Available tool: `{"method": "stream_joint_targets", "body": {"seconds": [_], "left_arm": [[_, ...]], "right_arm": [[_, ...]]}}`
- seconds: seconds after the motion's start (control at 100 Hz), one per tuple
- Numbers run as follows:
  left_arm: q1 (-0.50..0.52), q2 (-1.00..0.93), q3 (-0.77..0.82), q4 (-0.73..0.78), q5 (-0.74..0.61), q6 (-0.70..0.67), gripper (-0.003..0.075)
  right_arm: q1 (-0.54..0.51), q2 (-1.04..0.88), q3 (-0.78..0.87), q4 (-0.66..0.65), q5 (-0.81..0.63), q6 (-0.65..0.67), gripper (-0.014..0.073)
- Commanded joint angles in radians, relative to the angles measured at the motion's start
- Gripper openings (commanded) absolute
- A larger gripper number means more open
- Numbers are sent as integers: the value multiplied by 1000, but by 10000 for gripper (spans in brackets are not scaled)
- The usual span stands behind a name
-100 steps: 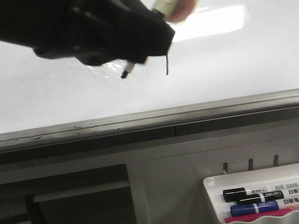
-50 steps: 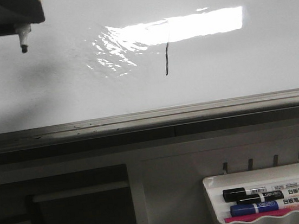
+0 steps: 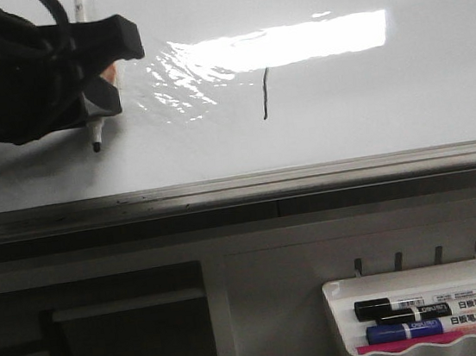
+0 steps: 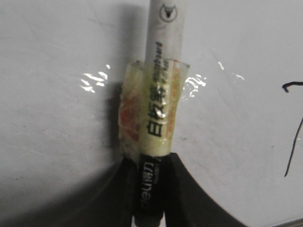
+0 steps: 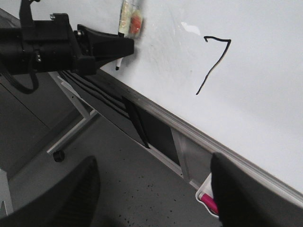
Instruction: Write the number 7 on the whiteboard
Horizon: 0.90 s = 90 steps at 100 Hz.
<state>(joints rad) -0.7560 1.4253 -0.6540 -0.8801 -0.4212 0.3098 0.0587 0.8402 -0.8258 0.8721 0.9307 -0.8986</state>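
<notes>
the number 7 (image 5: 214, 64) sits on the whiteboard (image 3: 370, 118); glare hides its top bar in the front view. well apart from it, the left end effector (image 3: 93, 91) is clenched on a taped marker (image 4: 158, 109). the right end effector (image 5: 151, 189) is released, fingers cropped.

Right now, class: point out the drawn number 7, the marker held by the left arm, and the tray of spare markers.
number 7 (image 5: 214, 64): right wrist view, middle of its downstroke.
marker (image 4: 158, 101): left wrist view, taped part of its barrel.
marker tray (image 3: 337, 292): front view, upper-left rim.
</notes>
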Motion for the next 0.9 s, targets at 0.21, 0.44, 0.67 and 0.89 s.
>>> {"method": "stream_joint_targets", "body": {"seconds": [0.21,0.44,0.67,0.89], "left_arm": [[1,2,-36,16,-78,-8,10],[31,2,-37,16,-73,-8,211],[10,-16,-37,16,-64,-8,550],[6,-157,-30,16,-31,179,566]], "right_arm": [[-6,-11,-20,49,-35,-7,435],[-6,-11,-20,49,-41,-7,435],[-6,-11,-20,49,-39,-7,435],[-6,-13,-20,50,-29,-7,435]]}}
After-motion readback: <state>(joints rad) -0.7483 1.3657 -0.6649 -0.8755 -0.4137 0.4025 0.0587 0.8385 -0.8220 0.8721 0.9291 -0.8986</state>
